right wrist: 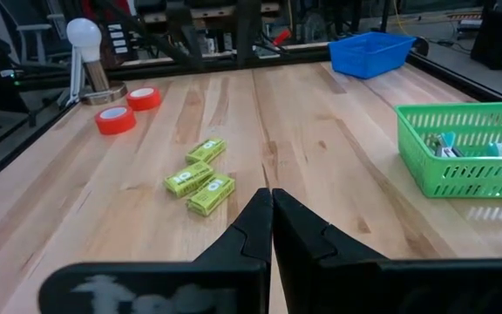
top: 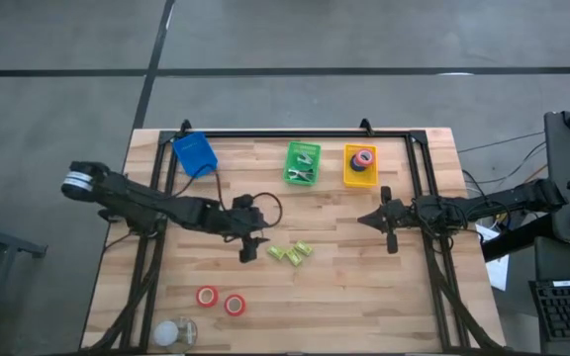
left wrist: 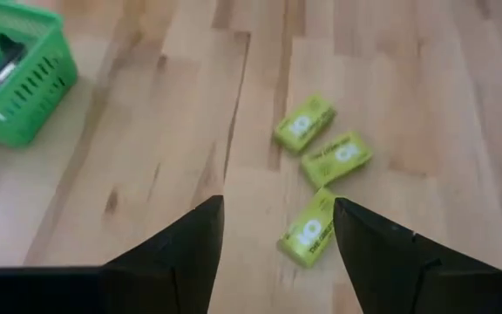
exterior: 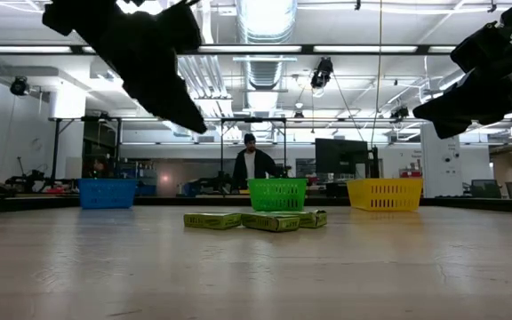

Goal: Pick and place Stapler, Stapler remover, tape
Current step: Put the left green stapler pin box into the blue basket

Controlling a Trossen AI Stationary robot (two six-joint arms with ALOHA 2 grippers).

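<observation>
Three yellow-green boxes point(left wrist: 321, 166) carry dark print, too blurred to read. No other legible text.

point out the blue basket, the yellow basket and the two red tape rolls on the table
blue basket point(top: 195, 154), high view, its floor
yellow basket point(top: 348, 176), high view, its left wall
red tape rolls point(top: 207, 296), high view, ring of the left one; the other point(top: 235, 305) beside it

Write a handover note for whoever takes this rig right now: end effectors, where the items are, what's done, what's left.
Left end effector: open, empty, above three yellow-green boxes mid-table.
Right end effector: shut, empty, waiting at the table's right.
Done: one red and one dark tape roll in the yellow basket; items in the green basket.
Left: two red tape rolls near the front edge, and the boxes. Blue basket looks empty.
</observation>
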